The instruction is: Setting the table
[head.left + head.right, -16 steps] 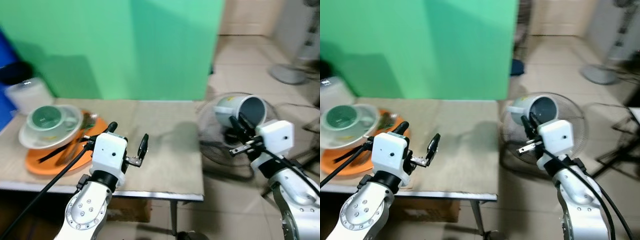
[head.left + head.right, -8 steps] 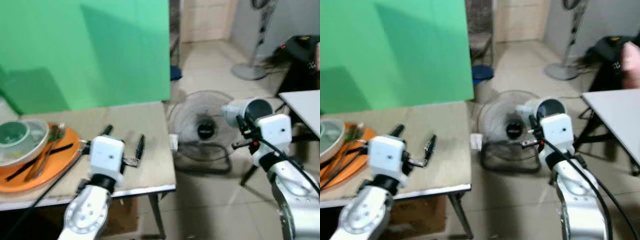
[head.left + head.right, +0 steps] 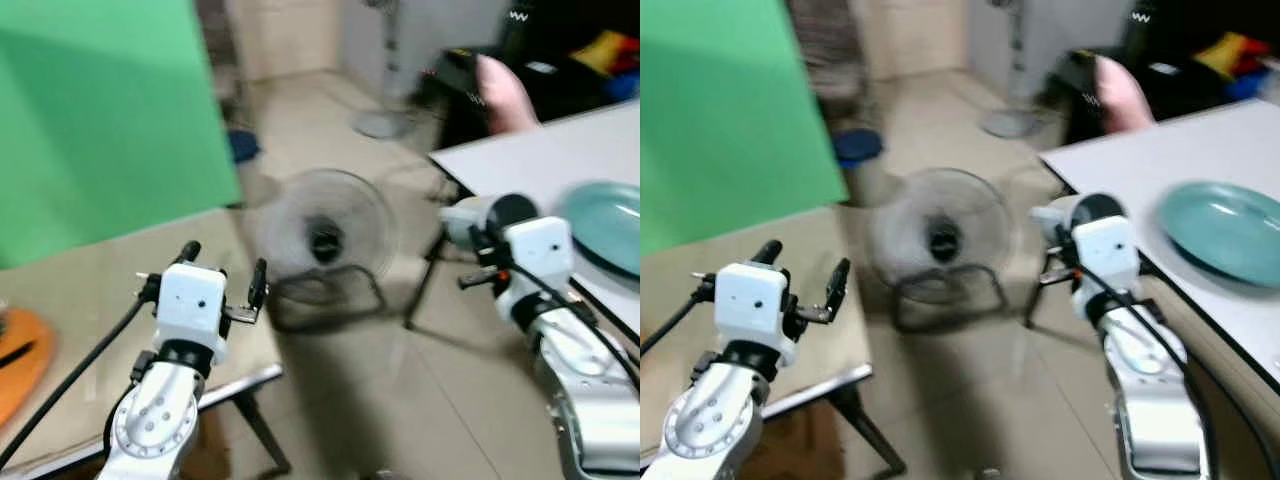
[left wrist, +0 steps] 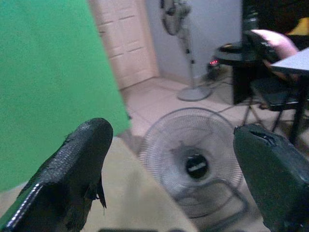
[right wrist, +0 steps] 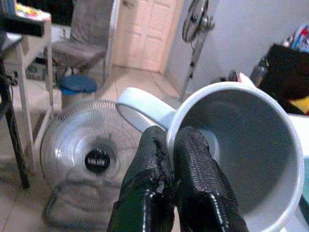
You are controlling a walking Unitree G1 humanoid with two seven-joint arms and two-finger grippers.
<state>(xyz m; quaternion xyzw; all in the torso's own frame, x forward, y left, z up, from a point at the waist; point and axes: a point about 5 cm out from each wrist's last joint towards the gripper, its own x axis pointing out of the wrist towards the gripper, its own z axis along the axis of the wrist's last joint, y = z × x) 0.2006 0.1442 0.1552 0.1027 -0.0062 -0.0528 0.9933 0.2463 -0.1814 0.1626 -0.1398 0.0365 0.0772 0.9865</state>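
My right gripper [image 3: 482, 247] is shut on the rim of a white mug [image 3: 478, 215] with a grey inside, held in the air beside the corner of a white table [image 3: 545, 160]. In the right wrist view the black fingers [image 5: 193, 169] pinch the mug [image 5: 241, 145] next to its handle. A teal plate [image 3: 1225, 228] lies on the white table at the right. My left gripper [image 3: 222, 281] is open and holds nothing, above the edge of the tan table [image 3: 70, 330].
A floor fan [image 3: 325, 240] stands on the tiled floor between the two tables. A green screen [image 3: 100, 110] rises behind the tan table. An orange tray's edge [image 3: 15, 362] lies at the far left. A pink object [image 3: 500, 90] is beyond the white table. A pedestal fan [image 4: 176, 19] stands farther back.
The camera has swung right: the tan table and orange tray slid left, and the white table with the teal plate came into view. The mug stays in my right gripper.
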